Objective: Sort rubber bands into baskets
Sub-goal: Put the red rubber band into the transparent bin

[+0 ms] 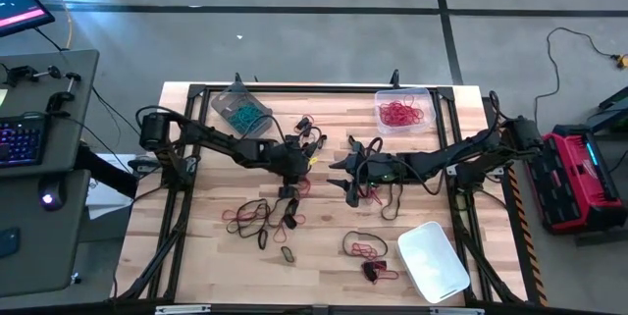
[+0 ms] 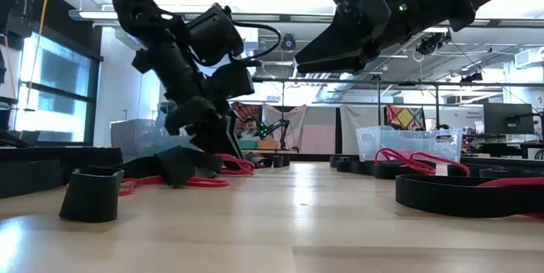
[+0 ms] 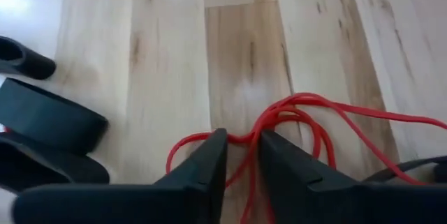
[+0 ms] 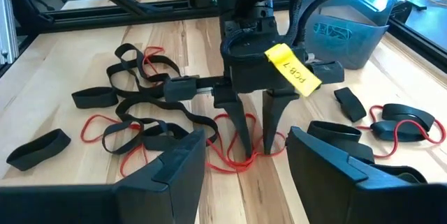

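My left gripper (image 3: 243,155) points steeply down at the table's middle. Its fingertips stand close together, with a narrow gap, around bunched strands of a red rubber band (image 3: 307,112) that lies flat on the wood (image 4: 237,158). My right gripper (image 4: 251,175) hovers open just to its right, above the table, nothing between its fingers (image 1: 345,180). Black and red bands (image 1: 257,217) lie loose toward the near side. The grey-tinted basket (image 1: 240,109) holds teal bands, the clear basket (image 1: 402,111) red ones, and the whitish basket (image 1: 432,261) looks bare. My left gripper has its fingertips (image 3: 213,155) down at the table, one on each side of the red band's crossing strands (image 3: 244,139). They come from above, slanting. A gap still shows between them, and I cannot tell whether they touch the band. The band lies slack on the wood.
More bands lie loose: a black and red tangle (image 1: 365,246) near the whitish basket, black loops (image 4: 133,105) left of the left gripper, a small one (image 1: 287,252) near the front. Black frame rails (image 1: 177,207) run along the table's left and right sides.
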`<action>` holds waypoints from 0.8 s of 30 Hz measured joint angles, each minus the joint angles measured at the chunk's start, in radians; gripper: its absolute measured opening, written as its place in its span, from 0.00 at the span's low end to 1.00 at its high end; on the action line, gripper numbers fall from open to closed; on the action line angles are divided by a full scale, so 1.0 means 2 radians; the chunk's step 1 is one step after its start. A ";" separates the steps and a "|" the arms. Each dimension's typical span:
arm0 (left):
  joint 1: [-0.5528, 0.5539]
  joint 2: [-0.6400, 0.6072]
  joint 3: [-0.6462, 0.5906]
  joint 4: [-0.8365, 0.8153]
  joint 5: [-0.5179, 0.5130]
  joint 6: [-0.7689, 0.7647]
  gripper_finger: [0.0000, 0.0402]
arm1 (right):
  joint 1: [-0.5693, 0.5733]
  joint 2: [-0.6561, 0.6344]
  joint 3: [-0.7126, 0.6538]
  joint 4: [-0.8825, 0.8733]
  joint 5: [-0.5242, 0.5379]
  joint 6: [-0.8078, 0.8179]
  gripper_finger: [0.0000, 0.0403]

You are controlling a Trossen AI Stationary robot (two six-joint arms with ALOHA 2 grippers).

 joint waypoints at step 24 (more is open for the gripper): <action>-0.018 -0.157 -0.002 -0.029 0.001 -0.062 0.00 | 0.000 0.000 0.000 -0.019 0.000 0.014 0.47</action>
